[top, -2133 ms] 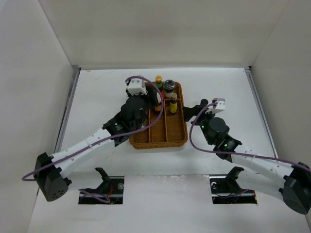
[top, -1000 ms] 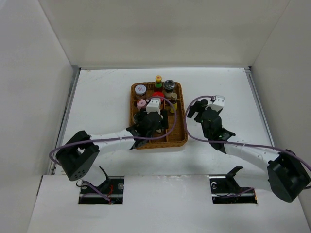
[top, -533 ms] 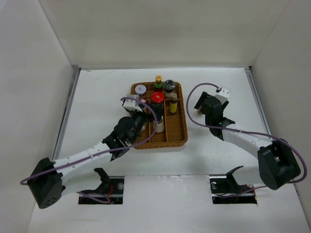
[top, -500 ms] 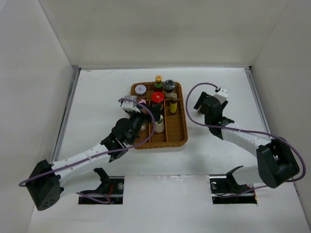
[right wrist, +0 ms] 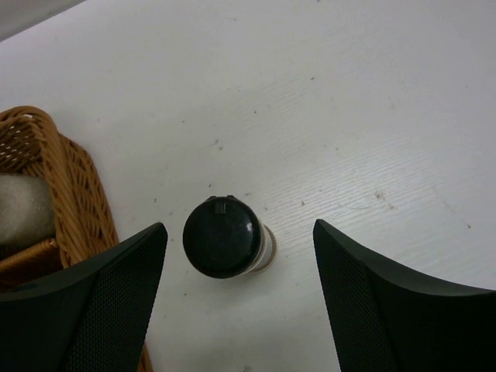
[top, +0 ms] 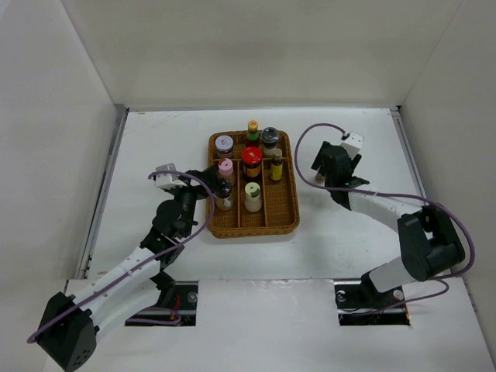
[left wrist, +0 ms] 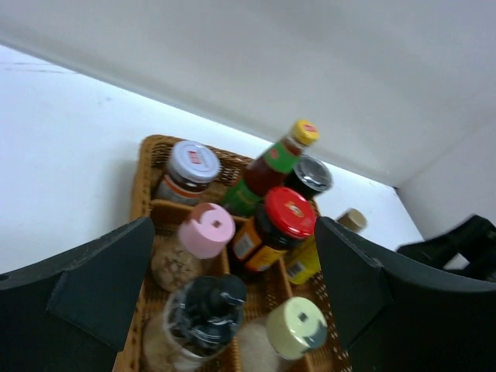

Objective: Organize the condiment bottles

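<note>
Several condiment bottles stand in the brown wicker tray [top: 292, 209]: a pink-capped one [left wrist: 206, 230], a red-capped jar [left wrist: 288, 211], a black-capped one [left wrist: 205, 302], a cream-capped one [left wrist: 298, 328], a white-lidded jar [left wrist: 191, 161] and a yellow-capped green bottle [left wrist: 304, 132]. My left gripper [top: 200, 180] hangs open just left of the tray, holding nothing. To the right of the tray, one black-capped bottle [right wrist: 222, 237] stands upright on the table. My right gripper [right wrist: 239, 230] is open above it, a finger on each side and neither touching.
The tray's right rim [right wrist: 66, 178] lies close to the left of the lone bottle. White walls enclose the table on the left, back and right. The arm bases sit at the near edge.
My left arm has drawn back leftward out of the tray, leaving the cream-capped bottle standing in it. My right gripper has shifted toward the back over the lone bottle, jaws slightly narrower.
</note>
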Tool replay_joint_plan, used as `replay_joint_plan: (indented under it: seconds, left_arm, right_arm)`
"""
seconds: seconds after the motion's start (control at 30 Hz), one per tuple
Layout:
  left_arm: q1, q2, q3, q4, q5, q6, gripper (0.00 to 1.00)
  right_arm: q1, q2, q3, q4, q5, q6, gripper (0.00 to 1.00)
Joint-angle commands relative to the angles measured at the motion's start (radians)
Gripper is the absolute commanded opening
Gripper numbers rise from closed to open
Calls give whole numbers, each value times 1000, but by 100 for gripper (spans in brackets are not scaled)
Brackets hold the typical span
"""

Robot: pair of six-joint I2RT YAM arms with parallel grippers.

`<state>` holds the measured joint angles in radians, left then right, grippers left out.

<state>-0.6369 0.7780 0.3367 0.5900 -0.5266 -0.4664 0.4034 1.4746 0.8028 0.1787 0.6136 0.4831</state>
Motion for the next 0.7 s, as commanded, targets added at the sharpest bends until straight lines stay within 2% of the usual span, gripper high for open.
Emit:
replay_joint_plan:
  seconds: [0.0, 0.2, 0.4, 0.53, 0.67]
  left_arm:
    - [55, -5, -27, -5, -3, -78, 84]
    - [173, 10, -79, -35, 10, -187, 83]
    - [288, 29, -107, -48, 97, -273, 83]
    - [299, 78, -105, -35, 116, -288, 83]
    - [309, 115, -102, -32, 120, -288, 83]
  right_arm:
    - [-8, 35, 56, 1, -6, -18, 78]
    - [-7, 72, 79, -4, -35, -21, 68]
    - [-4, 59, 65, 22, -18, -23, 48]
    - [10, 0, 46, 39, 35, -50, 38]
    - [74, -130, 23, 22, 69, -87, 37]
